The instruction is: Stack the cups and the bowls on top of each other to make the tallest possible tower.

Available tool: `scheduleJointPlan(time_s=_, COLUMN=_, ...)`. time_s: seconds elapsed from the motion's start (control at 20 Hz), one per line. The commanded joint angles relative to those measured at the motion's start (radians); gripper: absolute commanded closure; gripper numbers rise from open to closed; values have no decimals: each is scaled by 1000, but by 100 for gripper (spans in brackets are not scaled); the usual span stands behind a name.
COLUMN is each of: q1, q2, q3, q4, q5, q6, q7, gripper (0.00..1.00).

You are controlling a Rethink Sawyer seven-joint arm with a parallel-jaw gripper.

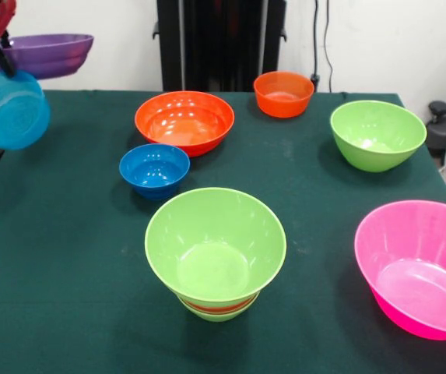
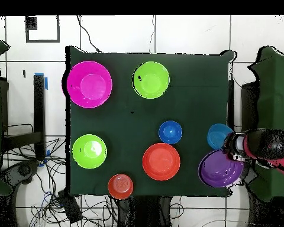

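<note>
The tower (image 1: 215,249) stands at the table's near middle: a wide lime green bowl on an orange band and a small green base (image 1: 216,310); it also shows in the overhead view (image 2: 150,80). My gripper (image 1: 3,62) is at the top left, off the table's corner. A tilted light blue bowl (image 1: 8,111) and a level purple bowl (image 1: 45,53) both hang in the air against it. Overhead, the gripper (image 2: 230,145) sits between the light blue bowl (image 2: 218,135) and the purple bowl (image 2: 220,168). Which rim it grips is hidden.
On the green table (image 1: 67,257) stand a large orange bowl (image 1: 184,121), a small orange bowl (image 1: 283,93), a small footed dark blue bowl (image 1: 154,167), a lime green bowl (image 1: 378,134) and a large pink bowl (image 1: 419,265) at the near right edge.
</note>
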Motion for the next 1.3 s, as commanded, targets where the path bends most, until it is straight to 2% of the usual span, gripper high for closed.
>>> scheduleJointPlan(time_s=0.05, q1=53, q2=62, q3=81, q4=-96, q5=55, q6=92, q7=-88, gripper=100)
scheduleJointPlan(time_s=0.2, q1=56, q2=74, q3=80, q4=-122, q5=104, q6=125, q7=-49, gripper=100)
scheduleJointPlan(time_s=0.25, q1=70, q2=83, q3=60, q4=-134, q5=136, q6=124, q7=29, gripper=100)
scheduleJointPlan(time_s=0.35, q1=89, q2=97, q3=28, q4=-135, q5=203, q6=77, q7=158, gripper=100)
scheduleJointPlan(time_s=0.5, q1=112, q2=115, q3=1, q4=-134, q5=273, q6=-3, q7=244, gripper=100)
scheduleJointPlan(time_s=0.55, q1=130, q2=123, q3=-21, q4=-135, q5=303, q6=-43, q7=303, gripper=100)
scheduleJointPlan(time_s=0.6, q1=138, q2=128, q3=-30, q4=-137, q5=323, q6=-51, q7=313, gripper=100)
scheduleJointPlan(time_s=0.75, q1=165, q2=137, q3=-41, q4=-119, q5=462, q6=-76, q7=397, gripper=100)
scheduleJointPlan(time_s=0.9, q1=202, q2=157, q3=-77, q4=-150, q5=529, q6=-85, q7=452, gripper=100)
scheduleJointPlan(time_s=1.15, q1=290, q2=229, q3=-178, q4=-246, q5=577, q6=-120, q7=546, gripper=100)
scheduleJointPlan(time_s=1.3, q1=316, q2=248, q3=-205, q4=-261, q5=609, q6=-128, q7=573, gripper=100)
